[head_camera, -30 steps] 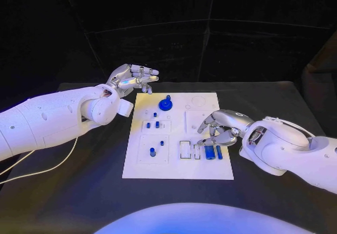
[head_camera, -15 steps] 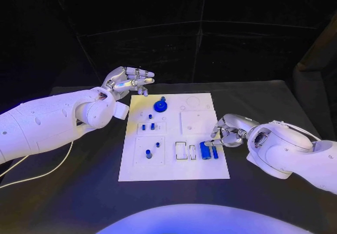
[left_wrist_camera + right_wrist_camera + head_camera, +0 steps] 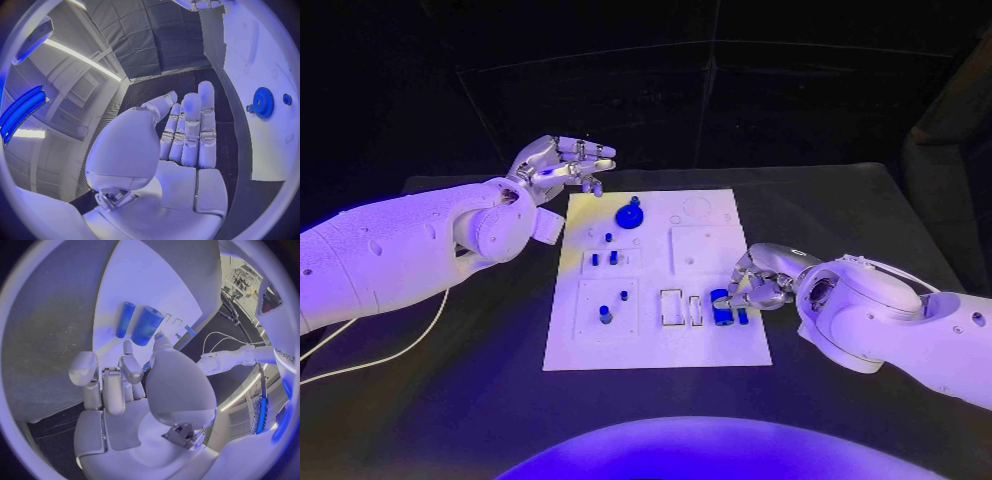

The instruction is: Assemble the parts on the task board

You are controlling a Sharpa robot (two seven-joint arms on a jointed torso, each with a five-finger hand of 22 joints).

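The black table [image 3: 877,215] is carrying the white task board [image 3: 656,345], which is lying between the two hands. The left hand [image 3: 564,163] is hovering off the board's far left corner, fingers straight and together, holding nothing; the blue gear [image 3: 632,214] is standing just beside it on the board. The right hand [image 3: 759,276] is hovering over the board's right edge with fingers curled and nothing in its grasp. Just ahead of its fingertips two parts are lying side by side: a thick blue cylinder [image 3: 720,306] and a thinner blue rod [image 3: 741,314], both with long axes running toward the robot. Small blue pegs [image 3: 604,259] are standing farther left.
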